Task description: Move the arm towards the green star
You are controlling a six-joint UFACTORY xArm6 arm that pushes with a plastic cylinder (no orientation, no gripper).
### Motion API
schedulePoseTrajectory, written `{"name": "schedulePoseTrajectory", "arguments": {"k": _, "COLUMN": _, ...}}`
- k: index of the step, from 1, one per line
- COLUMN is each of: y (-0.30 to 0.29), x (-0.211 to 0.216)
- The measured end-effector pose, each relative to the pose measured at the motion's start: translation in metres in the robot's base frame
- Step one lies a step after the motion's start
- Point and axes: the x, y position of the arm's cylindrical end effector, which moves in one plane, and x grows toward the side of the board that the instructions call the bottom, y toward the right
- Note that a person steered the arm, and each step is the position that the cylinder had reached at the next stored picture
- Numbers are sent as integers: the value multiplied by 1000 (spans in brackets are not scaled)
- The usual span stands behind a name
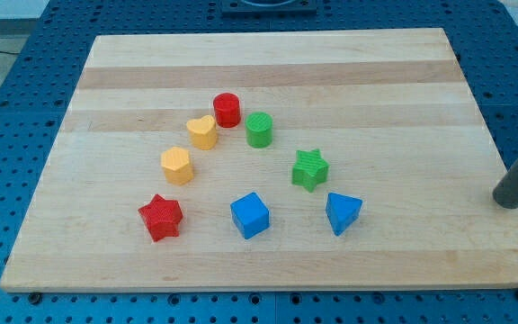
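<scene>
The green star (pixel 310 169) lies on the wooden board (pixel 268 81), right of centre. My rod comes in from the view's right edge, and my tip (pixel 509 199) sits at the board's right edge, far to the right of the green star and slightly lower. The blue triangular block (pixel 343 212) lies between them, just below and right of the star. Nothing touches my tip.
A green cylinder (pixel 260 130), red cylinder (pixel 227 110), yellow heart (pixel 202 132) and yellow hexagon (pixel 177 166) form an arc to the star's upper left. A red star (pixel 160 217) and blue cube (pixel 249 215) lie along the bottom.
</scene>
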Motion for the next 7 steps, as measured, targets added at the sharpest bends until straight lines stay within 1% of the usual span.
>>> {"name": "schedulePoseTrajectory", "arguments": {"k": 3, "y": -7, "x": 0}}
{"name": "schedulePoseTrajectory", "arguments": {"k": 4, "y": -33, "x": 1}}
{"name": "schedulePoseTrajectory", "arguments": {"k": 5, "y": -75, "x": 11}}
{"name": "schedulePoseTrajectory", "arguments": {"k": 6, "y": -94, "x": 41}}
{"name": "schedulePoseTrajectory", "arguments": {"k": 7, "y": -107, "x": 59}}
